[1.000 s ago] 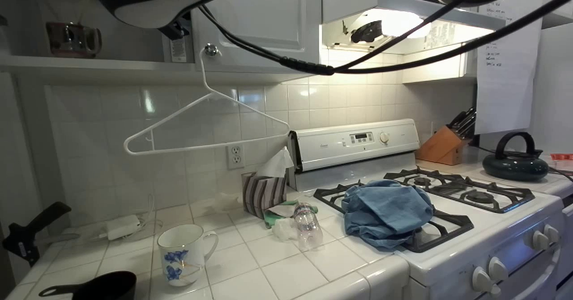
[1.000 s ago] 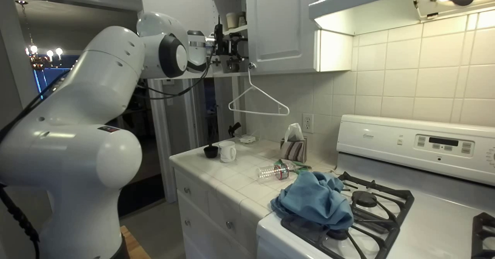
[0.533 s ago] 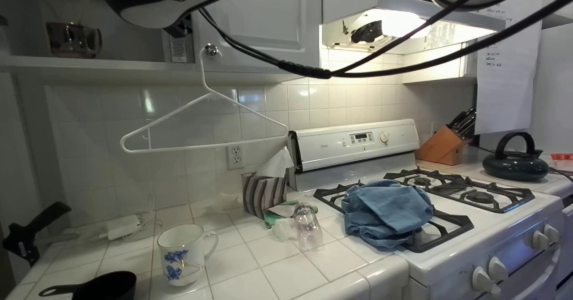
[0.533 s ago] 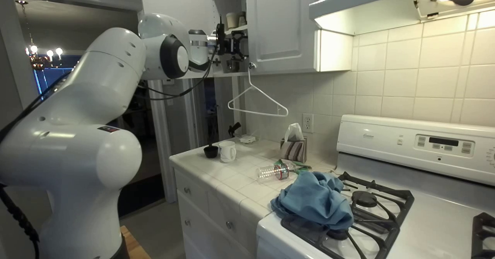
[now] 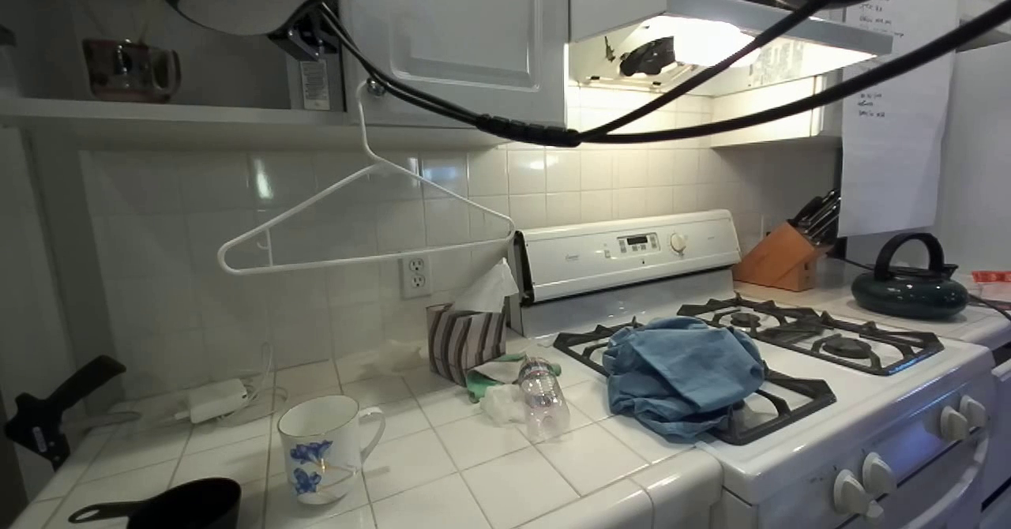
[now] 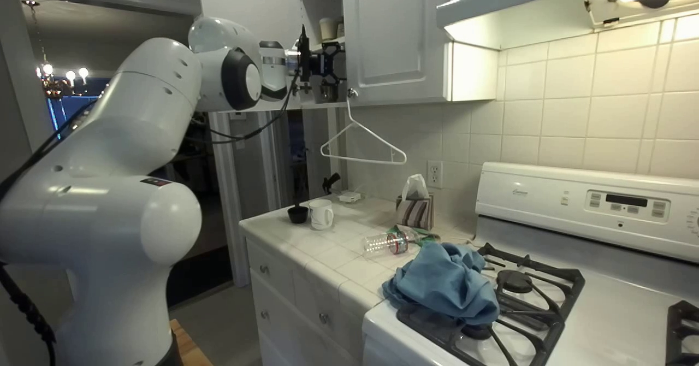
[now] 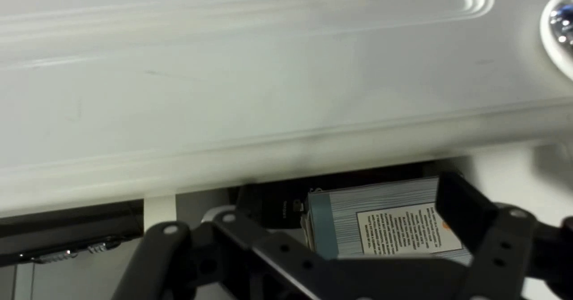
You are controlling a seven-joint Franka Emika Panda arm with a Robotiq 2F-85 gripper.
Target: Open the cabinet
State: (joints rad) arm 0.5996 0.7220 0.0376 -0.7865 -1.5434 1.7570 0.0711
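The white cabinet door (image 5: 466,24) (image 6: 396,38) hangs slightly ajar. A white hanger (image 5: 371,259) (image 6: 363,160) hangs from its round metal knob (image 6: 352,92). In the wrist view the door (image 7: 268,89) fills the upper part, with the knob (image 7: 565,27) at the right edge. My gripper (image 7: 349,192) is open, its black fingers wide apart at the door's free edge, nothing held between them. Whether they touch the edge is unclear. In an exterior view the gripper (image 6: 339,63) sits beside that edge, above the knob; the arm partly hides it.
A tea box (image 7: 349,219) stands inside, behind the door edge. An open shelf (image 5: 237,110) with a mug (image 5: 130,71) adjoins the door. The range hood (image 6: 524,5) is at the other side. A cable (image 5: 521,130) hangs before the door. Below are a counter mug (image 5: 320,450) and stove.
The arm and gripper have drawn back a little from the cabinet. The door's free edge and knob have shifted slightly outward with them, and the hanger sways. The gripper has stayed near the edge.
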